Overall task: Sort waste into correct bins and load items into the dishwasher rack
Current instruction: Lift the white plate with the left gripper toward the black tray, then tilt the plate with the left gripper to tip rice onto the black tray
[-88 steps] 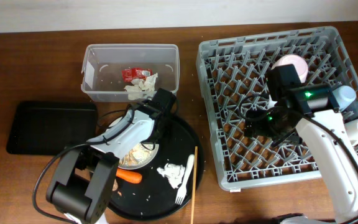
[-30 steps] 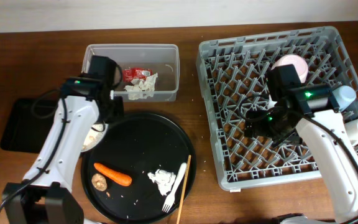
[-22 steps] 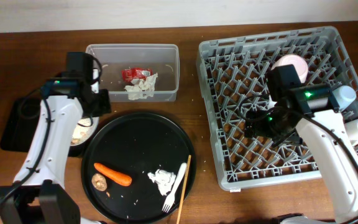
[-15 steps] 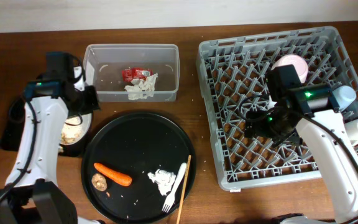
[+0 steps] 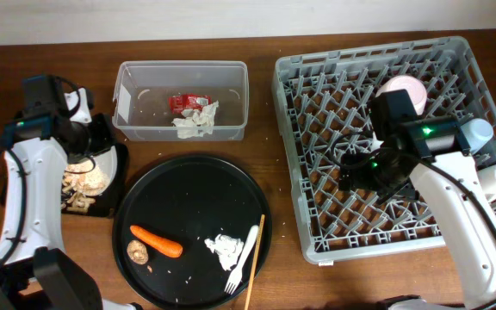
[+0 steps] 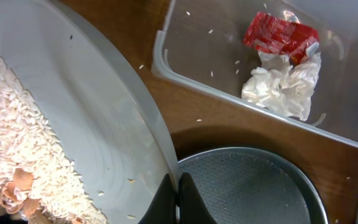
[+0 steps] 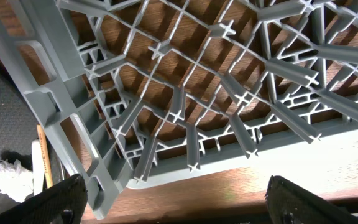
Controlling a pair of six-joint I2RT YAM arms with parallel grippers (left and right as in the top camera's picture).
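White plate (image 5: 100, 160) is tilting over the shallow black tray (image 5: 103, 205) at the table's left, pale rice-like scraps (image 6: 17, 168) lying on it. I'm pinching its rim with the left gripper (image 6: 178, 190), clamped tight. My right gripper (image 5: 357, 175) is hanging spread wide above the dishwasher rack (image 5: 317, 86).

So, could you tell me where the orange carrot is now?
In the overhead view, the carrot lies lower left on the round black tray, beside a small brown bit, left of the crumpled tissue.

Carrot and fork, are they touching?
Apart. The overhead view shows bare round black tray and a crumpled tissue between the carrot and the fork.
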